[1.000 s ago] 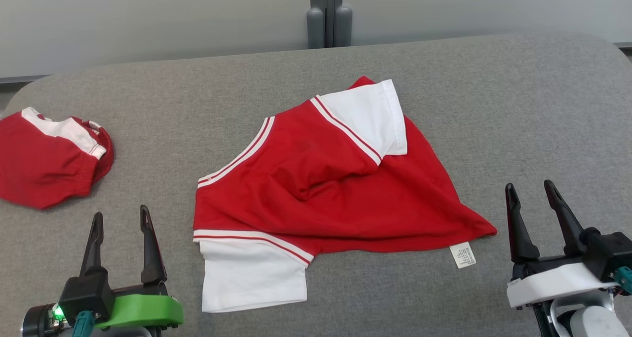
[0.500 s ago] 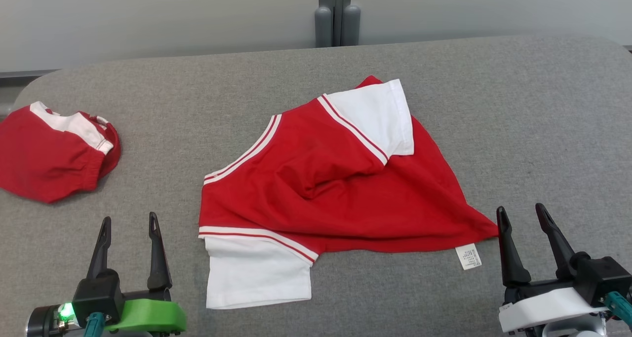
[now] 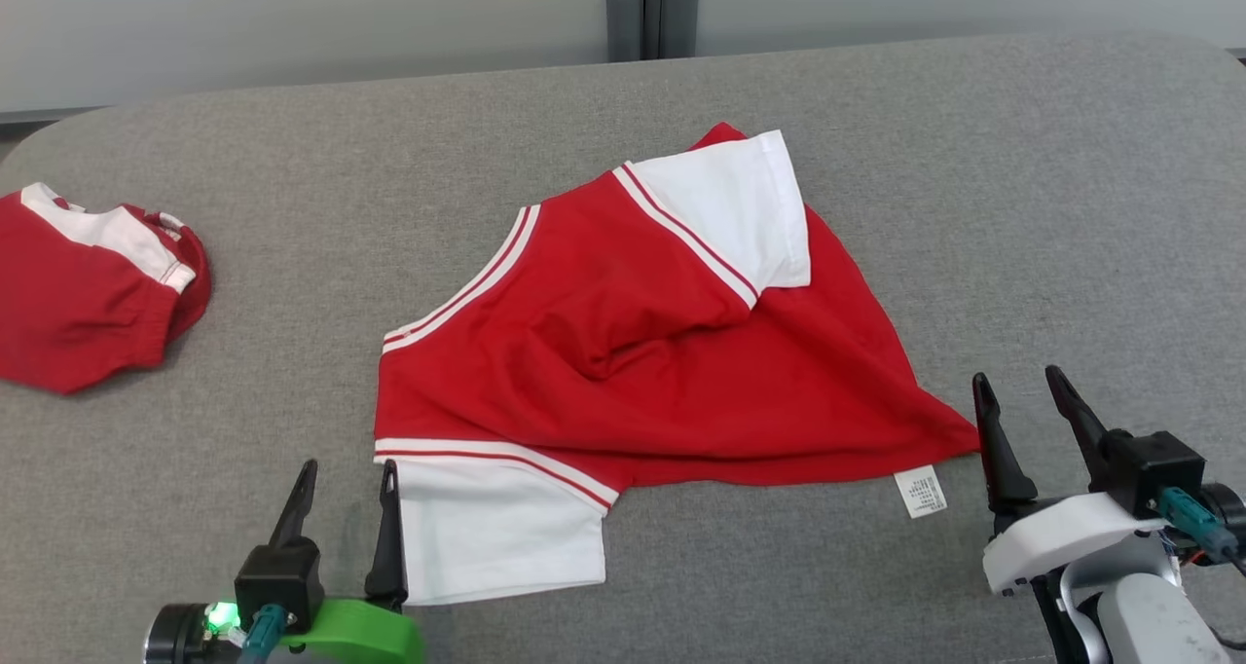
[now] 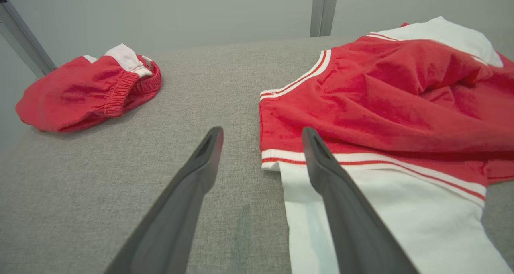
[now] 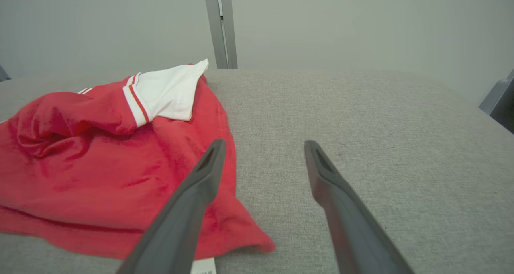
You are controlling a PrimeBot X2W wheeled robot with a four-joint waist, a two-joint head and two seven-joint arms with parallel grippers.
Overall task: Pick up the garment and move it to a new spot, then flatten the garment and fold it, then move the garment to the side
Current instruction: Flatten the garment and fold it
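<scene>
Shirt [image 3: 672,352] ctr table [image 3: 1022,206]; 2nd garment [image 3: 88,294] far L; left pincer [image 3: 350,467], right pincer [image 3: 1015,375] flank shirt.

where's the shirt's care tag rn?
Head view, right side: the care tag lies flat on the grey surface at the near hem corner of the red shirt, just left of the right end effector.

Head view's left edge cuts off second red garment [image 3: 88,284]. Print on care label [image 3: 921,492] too small to read; right wrist view's bottom edge crops it. Crumpled shirt [image 3: 642,352] folds over itself, lower layers hidden. Body of left gripper [image 3: 349,467] cropped at head view's bottom.
</scene>
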